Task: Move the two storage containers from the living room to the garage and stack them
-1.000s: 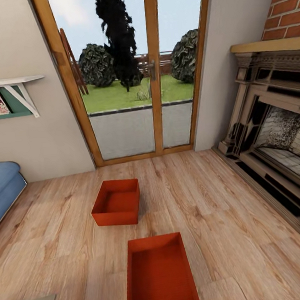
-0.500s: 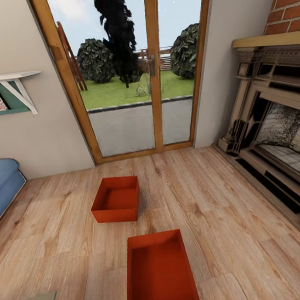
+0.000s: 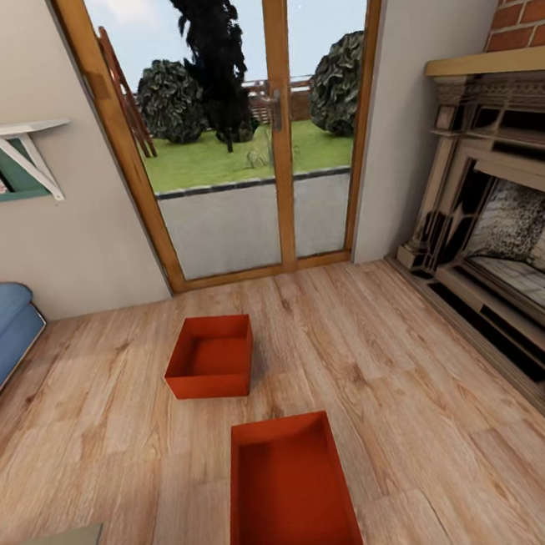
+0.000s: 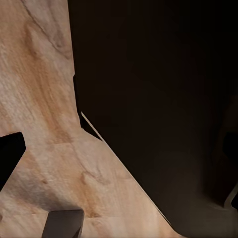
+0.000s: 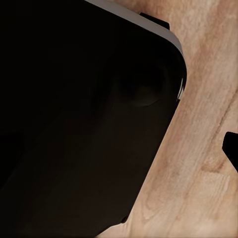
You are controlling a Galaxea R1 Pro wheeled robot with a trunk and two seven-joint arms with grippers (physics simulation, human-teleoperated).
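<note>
Claw state cannot be told for either arm: both wrist views look down past the robot's dark body at light wood-plank floor [image 4: 44, 99]. 2 orange-red open-topped bins sit apart on it, the nearer [image 3: 289, 491] just ahead, the farther [image 3: 211, 367] toward the wood-framed glass doors [image 3: 240, 125]. Rolling closer risks bumping the nearer bin before any arm reaches.

Camera view slightly tilted downward since earlier.

Head cam looked forward-down at plank floor [image 3: 384, 378] toward glass doors [image 3: 240, 125]; both wrist cams sat close over same floor, beside dark robot body [image 4: 158, 99].
</note>
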